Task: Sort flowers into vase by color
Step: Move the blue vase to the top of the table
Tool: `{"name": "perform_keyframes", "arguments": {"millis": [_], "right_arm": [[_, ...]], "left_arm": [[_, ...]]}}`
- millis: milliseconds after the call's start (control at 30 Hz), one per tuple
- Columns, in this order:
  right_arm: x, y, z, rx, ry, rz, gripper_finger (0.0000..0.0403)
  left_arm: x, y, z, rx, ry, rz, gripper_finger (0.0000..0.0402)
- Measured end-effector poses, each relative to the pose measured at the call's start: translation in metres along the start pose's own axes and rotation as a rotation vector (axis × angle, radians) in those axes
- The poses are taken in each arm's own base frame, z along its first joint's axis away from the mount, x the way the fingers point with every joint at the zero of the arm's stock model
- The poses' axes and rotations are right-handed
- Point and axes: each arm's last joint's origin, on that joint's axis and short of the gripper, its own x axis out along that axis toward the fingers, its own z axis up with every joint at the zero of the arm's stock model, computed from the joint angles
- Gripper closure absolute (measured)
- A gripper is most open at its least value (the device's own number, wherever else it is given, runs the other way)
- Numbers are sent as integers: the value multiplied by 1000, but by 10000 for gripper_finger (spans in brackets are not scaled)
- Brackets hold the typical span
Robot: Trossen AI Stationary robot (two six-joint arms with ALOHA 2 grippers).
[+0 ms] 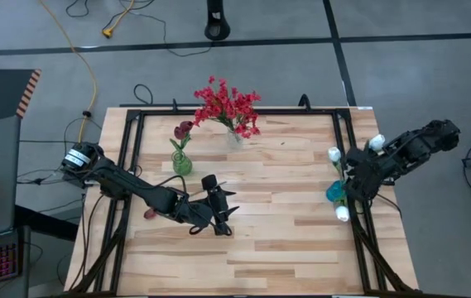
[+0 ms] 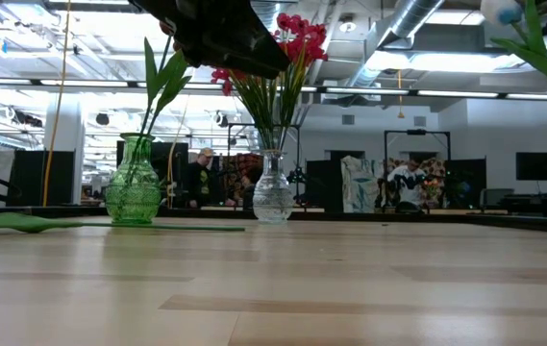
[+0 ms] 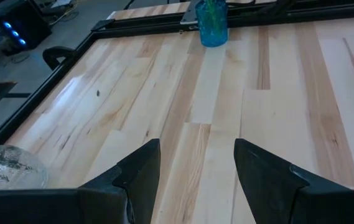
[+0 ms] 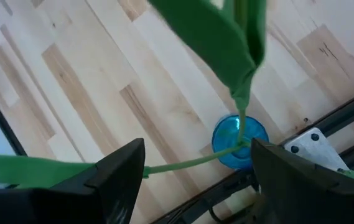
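Left gripper [image 1: 218,217]: jaws spread, nothing between them, hanging over bare table [image 1: 285,248] near the middle. Right gripper [image 4: 192,180]: jaws also spread and empty, held above the blue vase [image 4: 239,142] at the table's 3 o'clock edge.

Outward from my left jaws: one maroon tulip [image 1: 149,213] lies flat on the wood at roughly 9 o'clock of that gripper, beside my left forearm, stem partly hidden under the arm. That looks like the last loose flower.

Farther out, green vase [image 1: 182,164] at about 11 o'clock holds another maroon bud. Clear glass vase [image 1: 234,137] at 12 o'clock carries the red sprays [image 1: 228,106]. White tulips [image 1: 334,154] sit in the blue vase, stems leaning outward rather than upright; a green stem crosses just under my right jaws.

Judgement: sort is nearly done; the lying maroon stem belongs in the green vase.

Handling guess: artificial stem, light, probably springy with a wire core, smooth plastic skin so it may slip or roll. The bud is soft; don't pinch it. Take the stem around mid-length, clear of the leaf, so it hangs balanced and the cut end can be steered into the narrow neck. The green vase looks light enough to tip if the stem drags on its rim.
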Motion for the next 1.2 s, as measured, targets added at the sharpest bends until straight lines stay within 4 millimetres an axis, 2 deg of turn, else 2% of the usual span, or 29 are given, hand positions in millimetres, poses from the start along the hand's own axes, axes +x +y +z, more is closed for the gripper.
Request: {"name": "perform_keyframes", "arguments": {"millis": [433,967,1200], "right_arm": [[1,0,3,-101,-68,-49,85],[26,31,13,-359,38,-191,85],[30,36,14,-429,74,-200,85]], "left_arm": [[0,0,0,0,0,0,208],[0,0,0,0,0,0,208],[0,0,0,0,0,0,208]]}}
